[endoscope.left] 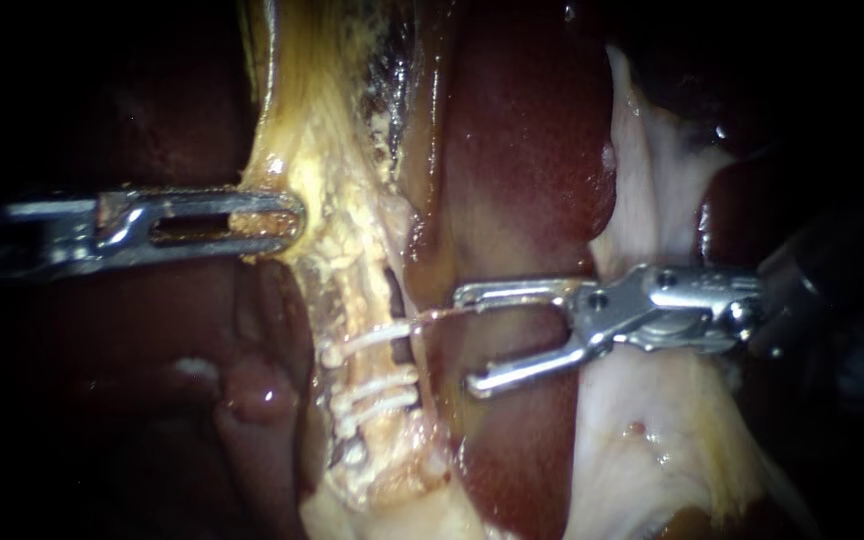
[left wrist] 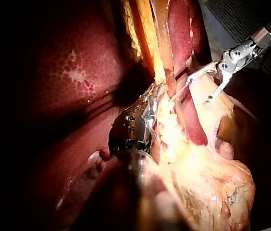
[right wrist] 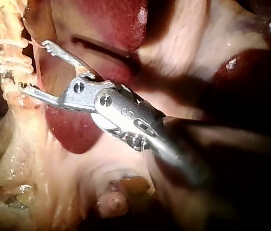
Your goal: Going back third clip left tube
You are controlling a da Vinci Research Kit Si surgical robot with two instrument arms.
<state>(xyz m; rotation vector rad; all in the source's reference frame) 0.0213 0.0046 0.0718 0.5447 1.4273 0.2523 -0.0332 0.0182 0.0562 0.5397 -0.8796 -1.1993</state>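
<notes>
Banding the lumpy yellow tube (endoscope.left: 360, 285) — thin white clips (endoscope.left: 377, 385).

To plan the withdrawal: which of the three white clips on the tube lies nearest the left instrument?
The uppermost clip, set apart from the lower pair and below the yellow tissue gripped in the left instrument's jaws.

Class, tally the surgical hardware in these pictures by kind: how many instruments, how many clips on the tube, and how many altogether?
Instruments: 2, the left instrument and the right instrument
Clips across the tube: 3
Total: 5
</notes>
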